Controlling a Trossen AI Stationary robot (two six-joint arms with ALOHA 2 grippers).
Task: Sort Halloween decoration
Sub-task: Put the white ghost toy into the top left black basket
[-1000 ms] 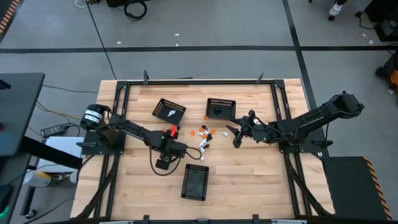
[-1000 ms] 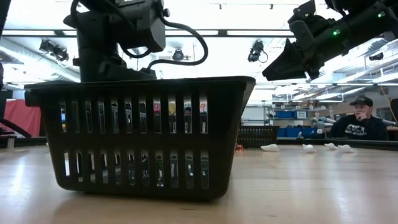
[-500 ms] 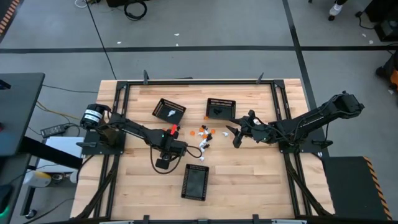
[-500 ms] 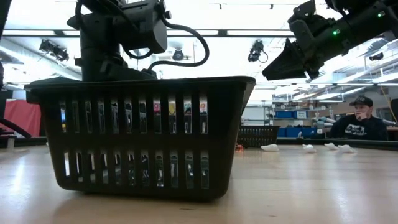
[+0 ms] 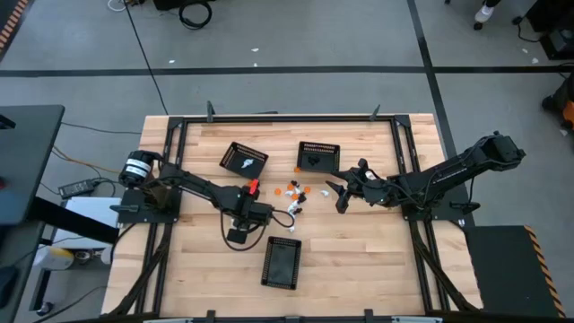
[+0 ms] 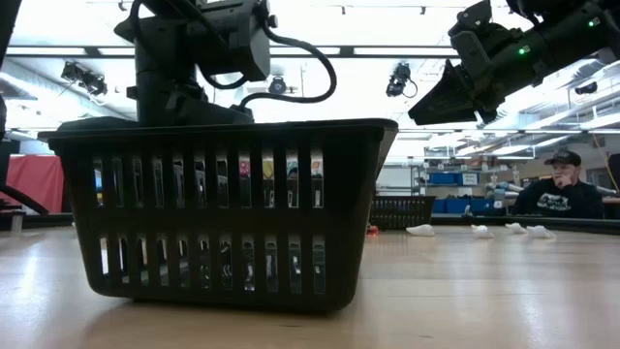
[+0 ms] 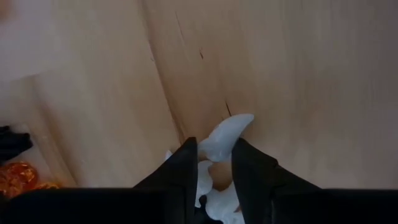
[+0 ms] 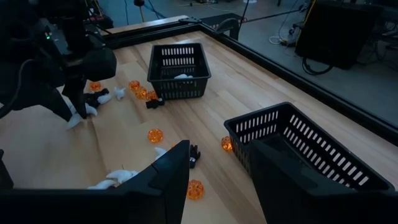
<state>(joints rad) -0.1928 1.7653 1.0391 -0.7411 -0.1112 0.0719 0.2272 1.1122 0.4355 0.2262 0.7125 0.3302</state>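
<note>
The Halloween decoration is a loose cluster of tiny orange, white and black trinkets (image 5: 294, 197) lying mid-table, also seen in the right wrist view (image 8: 154, 135). My left gripper (image 5: 251, 208) points down just left of the cluster and is shut on a white trinket (image 7: 224, 134); the right wrist view shows it too (image 8: 73, 112). My right gripper (image 5: 339, 199) hovers open to the right of the cluster, above the table (image 6: 436, 102), touching nothing. One far basket (image 5: 235, 148) holds a white trinket, the other (image 5: 318, 146) a black one. My left gripper pinches the white trinket between its two fingers (image 7: 186, 168), coming from above and pointing down. The trinket's pointed end (image 7: 239, 121) sticks out past the fingertips. More white (image 7: 217, 202) shows farther back between the fingers. Whether it is clear of the table, I cannot tell.
A third black mesh basket (image 5: 282, 262) stands near the front edge and fills the low view (image 6: 223, 213), hiding the left fingers there. Black rails frame the table. A person (image 6: 562, 189) sits beyond the far right side.
My left gripper has drifted slightly toward the table's right. My right arm has kept still.
</note>
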